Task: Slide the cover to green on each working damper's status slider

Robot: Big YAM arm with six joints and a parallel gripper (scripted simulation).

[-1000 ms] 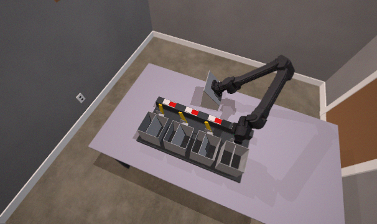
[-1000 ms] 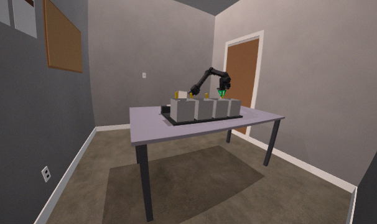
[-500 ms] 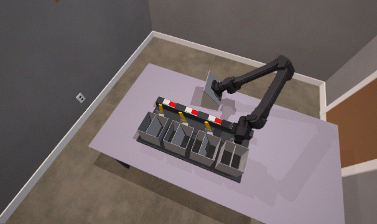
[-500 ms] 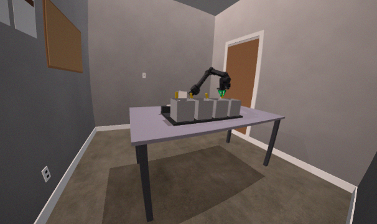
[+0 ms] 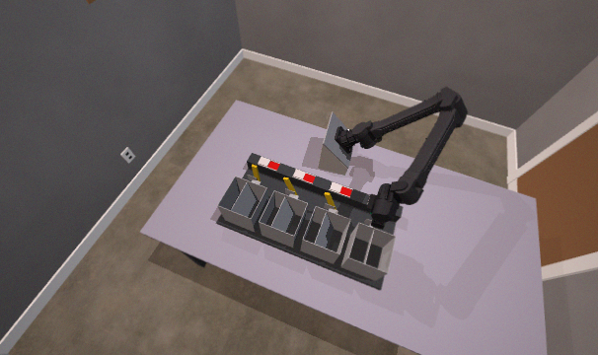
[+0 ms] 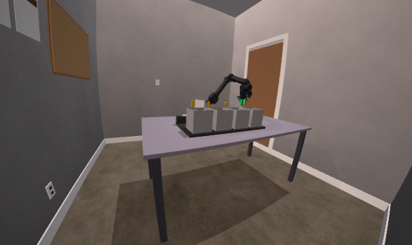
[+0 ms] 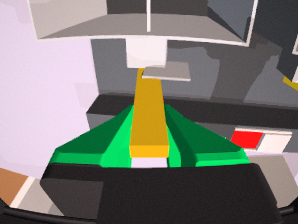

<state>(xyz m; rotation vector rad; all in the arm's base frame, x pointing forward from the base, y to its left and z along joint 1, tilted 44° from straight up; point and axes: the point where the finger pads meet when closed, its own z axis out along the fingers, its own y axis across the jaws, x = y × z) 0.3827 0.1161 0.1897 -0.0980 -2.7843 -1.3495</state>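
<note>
The end effector [image 5: 379, 222] [image 6: 242, 105] [image 7: 148, 112] is pinching a yellow lever [image 7: 149, 112] upright between its green fingers. The end damper [image 5: 364, 263] [image 6: 257, 119] [image 7: 145, 31] is standing just beyond that lever. Farther along the surface [image 5: 190, 197] [image 6: 172, 146] [image 7: 30, 100], the other three dampers [image 5: 321, 249] [image 6: 199, 122] are standing behind sliders [image 5: 346, 191] [image 7: 247, 139] showing red.

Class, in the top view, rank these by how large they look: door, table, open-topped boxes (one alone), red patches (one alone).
1. Table
2. Door
3. Boxes, too alike to rank among themselves
4. Red patches, likewise alike
</note>
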